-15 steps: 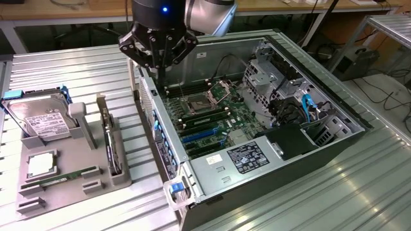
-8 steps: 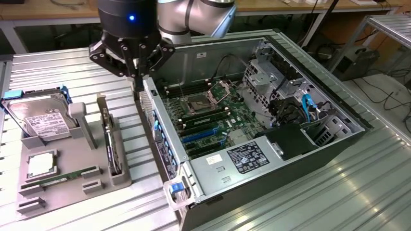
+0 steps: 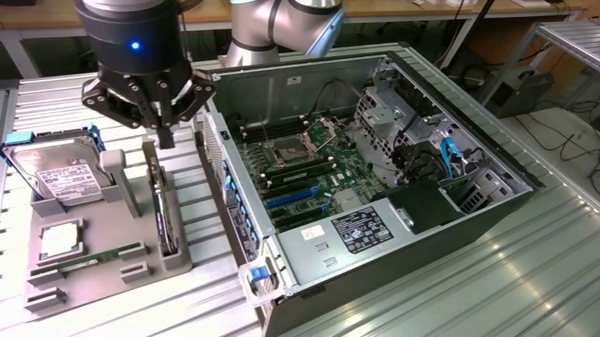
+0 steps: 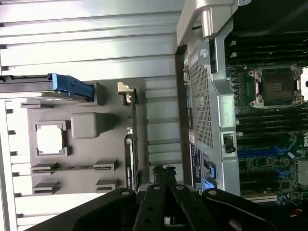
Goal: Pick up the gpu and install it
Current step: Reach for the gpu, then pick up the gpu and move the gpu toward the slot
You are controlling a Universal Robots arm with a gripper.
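Exterior view: my gripper point(image 3: 167, 137) hangs over the gray holder point(image 3: 103, 281) at the exterior view's left, its 2 fingers pressed together and gripping nothing. The gpu point(image 3: 161, 203) stands on edge in a slot of that holder. Its far end is just left of my fingertips, and they do not touch it. Left of it in the same holder sit 1 hard drive point(image 3: 61, 172) with a white label, 1 square processor point(image 3: 58, 239) and 1 RAM stick point(image 3: 89, 260) standing on edge at the near side. Right of the holder lies the open computer case point(image 3: 310, 77), its motherboard point(image 3: 300, 168) exposed with blue card slots point(image 3: 286, 196). In the wrist view the gpu shows edge-on, just beside the case's perforated rear panel point(image 4: 199, 96).
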